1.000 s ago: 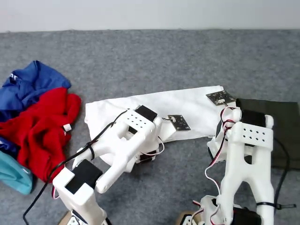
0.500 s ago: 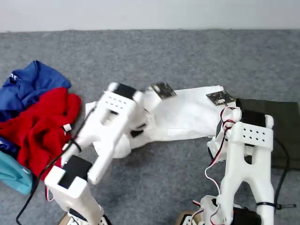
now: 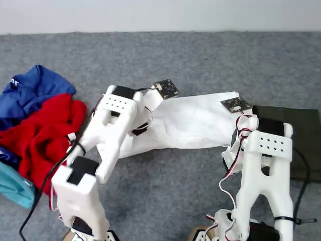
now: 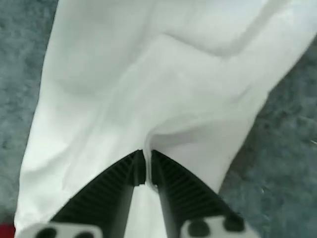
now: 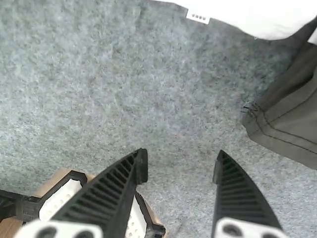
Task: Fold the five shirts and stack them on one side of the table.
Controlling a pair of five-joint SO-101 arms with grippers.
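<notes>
Left wrist view: our left pincer is clamped on the white shirt, and in the right wrist view our right pincer is partly open over the tabletop.

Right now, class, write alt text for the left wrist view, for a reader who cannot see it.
The left hand is shut on a pinched fold of the white shirt, which spreads away from it in soft creases. The grey table shows along the shirt's edges.
</notes>
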